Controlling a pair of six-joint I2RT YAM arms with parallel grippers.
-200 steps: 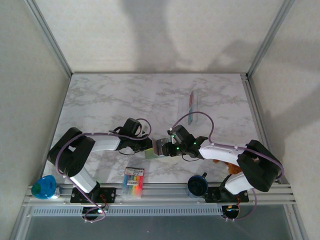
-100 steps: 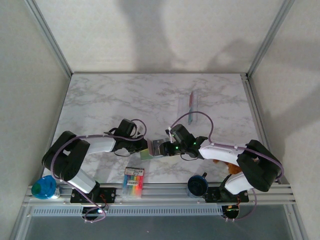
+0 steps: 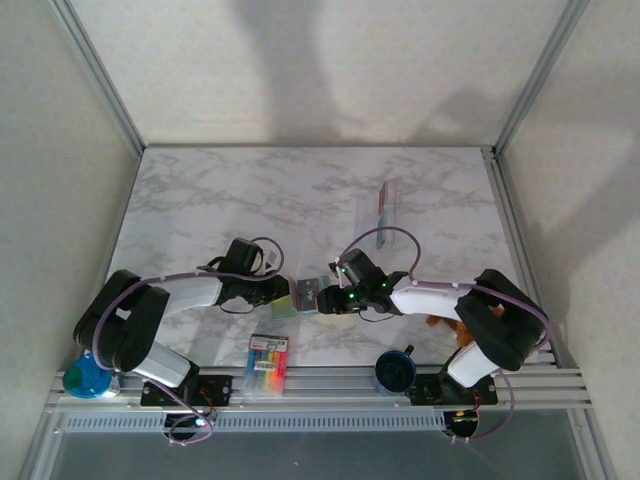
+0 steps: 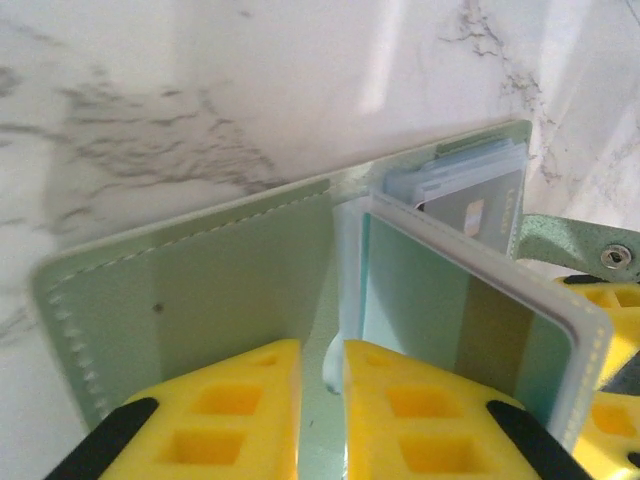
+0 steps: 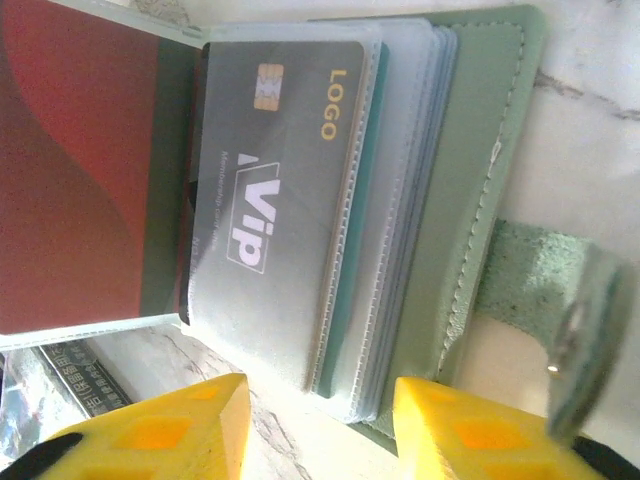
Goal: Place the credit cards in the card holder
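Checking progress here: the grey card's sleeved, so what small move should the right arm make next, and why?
Probably back the right jaws off the card holder and head toward what look like cards lying far back on the right. The grey card already sits sleeved, and those jaws stand open, empty.

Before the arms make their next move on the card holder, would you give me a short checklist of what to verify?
1. The card holder lies open on the table: ok.
2. The VIP card sits inside the sleeve stack: ok.
3. The right gripper has its jaws apart, astride that stack: ok.
4. The left gripper grips the holder's cover: cannot tell.
5. The pale strip at far right is a spare card: cannot tell.
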